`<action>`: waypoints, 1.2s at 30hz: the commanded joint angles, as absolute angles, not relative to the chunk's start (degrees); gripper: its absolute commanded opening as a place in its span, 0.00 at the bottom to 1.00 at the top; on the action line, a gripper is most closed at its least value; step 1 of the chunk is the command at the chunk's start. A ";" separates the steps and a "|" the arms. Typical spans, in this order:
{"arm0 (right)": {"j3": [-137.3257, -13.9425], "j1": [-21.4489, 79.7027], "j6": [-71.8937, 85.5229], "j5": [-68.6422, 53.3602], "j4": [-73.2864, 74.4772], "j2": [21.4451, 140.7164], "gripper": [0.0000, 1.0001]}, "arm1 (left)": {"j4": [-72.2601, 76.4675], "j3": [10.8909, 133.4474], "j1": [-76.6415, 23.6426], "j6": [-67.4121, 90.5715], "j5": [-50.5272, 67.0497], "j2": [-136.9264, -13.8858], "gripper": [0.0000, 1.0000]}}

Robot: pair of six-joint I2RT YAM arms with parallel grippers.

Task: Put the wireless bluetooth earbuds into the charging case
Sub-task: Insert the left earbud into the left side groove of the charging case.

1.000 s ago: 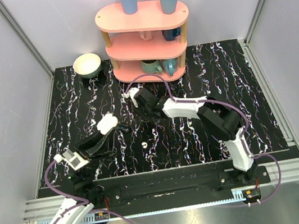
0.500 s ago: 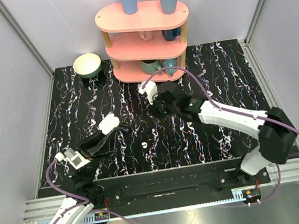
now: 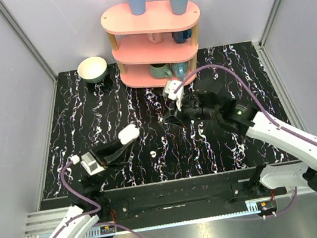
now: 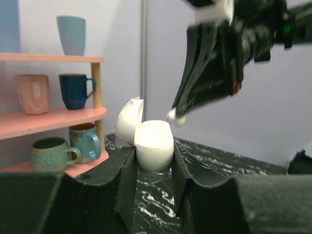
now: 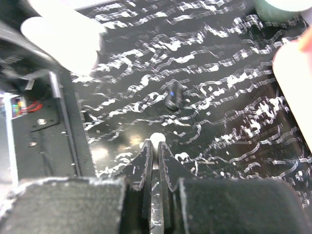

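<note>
My left gripper [image 3: 123,142] is shut on the white charging case [image 3: 129,134] and holds it above the table's left middle. In the left wrist view the case [image 4: 153,144] sits between my fingers with its lid [image 4: 129,119] open. My right gripper [image 3: 168,118] hangs over the table's middle, right of the case, shut on one tiny white earbud [image 5: 157,139]. That earbud [image 4: 175,116] shows at the right gripper's tip in the left wrist view, just above and right of the case. A second white earbud [image 3: 153,153] lies on the black marbled table.
A pink three-tier shelf [image 3: 155,41] with blue cups and mugs stands at the back centre. A pale bowl [image 3: 92,69] sits to its left. A small dark object [image 5: 173,95] lies on the table ahead of the right fingers. Grey walls enclose the sides.
My right arm has swung out to the right and its gripper has moved a little right. My left gripper has carried the case a little right, toward the right gripper.
</note>
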State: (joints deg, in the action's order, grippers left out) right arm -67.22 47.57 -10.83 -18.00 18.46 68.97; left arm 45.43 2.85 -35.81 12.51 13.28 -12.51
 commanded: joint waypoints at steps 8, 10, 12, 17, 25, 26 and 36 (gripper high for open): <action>-80.05 47.37 -15.47 -45.25 30.14 65.38 0.00 | 50.09 1.04 -35.95 11.25 31.27 -21.61 0.00; -81.20 47.46 -15.29 -47.72 32.16 66.27 0.01 | 50.97 1.58 -35.95 11.95 32.51 -23.37 0.00; -82.53 47.46 -15.12 -49.12 33.48 67.67 0.02 | 52.64 1.76 -35.95 12.56 34.01 -24.86 0.00; -83.05 47.55 -13.62 -47.64 33.92 69.86 0.04 | 55.81 2.02 -35.95 13.80 35.60 -26.89 0.00; -82.79 47.55 -13.71 -50.45 34.01 71.63 0.03 | 57.91 2.20 -35.95 14.33 37.70 -29.53 0.00; -82.79 47.64 -13.54 -50.62 33.75 71.89 0.03 | 58.18 2.28 -35.95 14.33 37.97 -29.79 0.00; -82.44 47.90 -13.01 -52.73 32.00 75.14 0.04 | 64.33 2.64 -36.12 16.17 39.37 -35.68 0.00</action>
State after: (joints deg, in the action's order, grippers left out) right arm -81.01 47.62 -13.67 -50.39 34.11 74.02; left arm 57.28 2.83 -35.81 15.05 37.26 -33.93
